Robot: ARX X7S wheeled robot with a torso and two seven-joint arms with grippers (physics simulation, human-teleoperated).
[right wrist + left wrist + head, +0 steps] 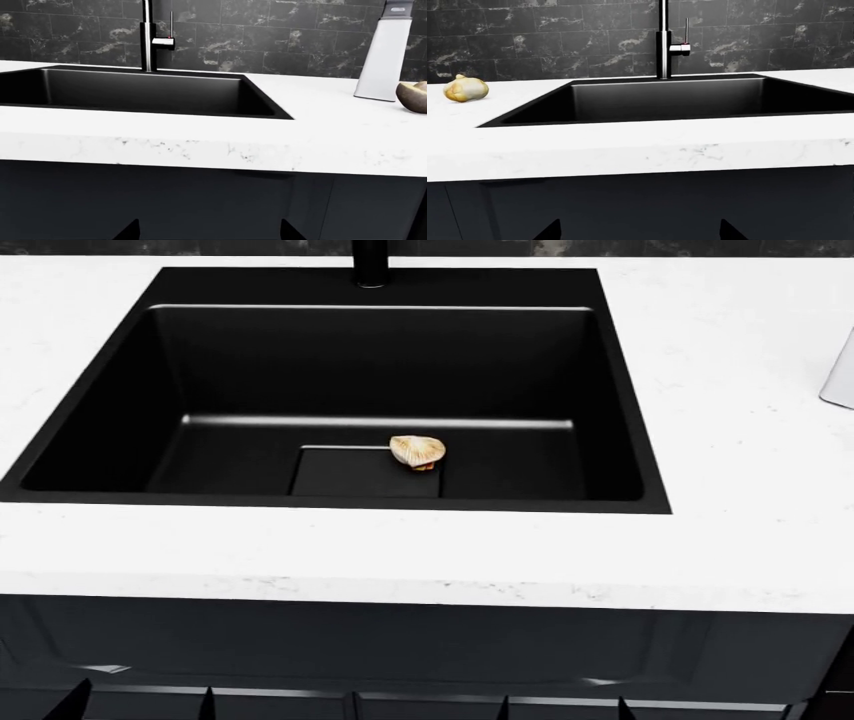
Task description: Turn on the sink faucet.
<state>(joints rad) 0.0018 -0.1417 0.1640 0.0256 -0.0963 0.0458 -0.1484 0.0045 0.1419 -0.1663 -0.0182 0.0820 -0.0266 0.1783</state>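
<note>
The sink faucet (663, 45) is a slim black post behind the sink, with a silvery side lever (684, 42) pointing up. It also shows in the right wrist view (147, 40), and its base shows in the head view (370, 265). The sink (374, 360) is a deep black basin in a white marbled counter (400, 550). My left gripper (640, 234) and right gripper (210, 232) are both open and empty. They sit low in front of the dark cabinet, below the counter's front edge and far from the faucet. Their fingertips show along the near edge of the head view: left (140, 705), right (566, 710).
A tan ribbed lump (418, 450) lies on the sink floor by the drain panel. A garlic-like bulb (466, 88) sits on the counter left of the sink. A tall white object (383, 55) and a brown round item (413, 97) stand on the counter to the right.
</note>
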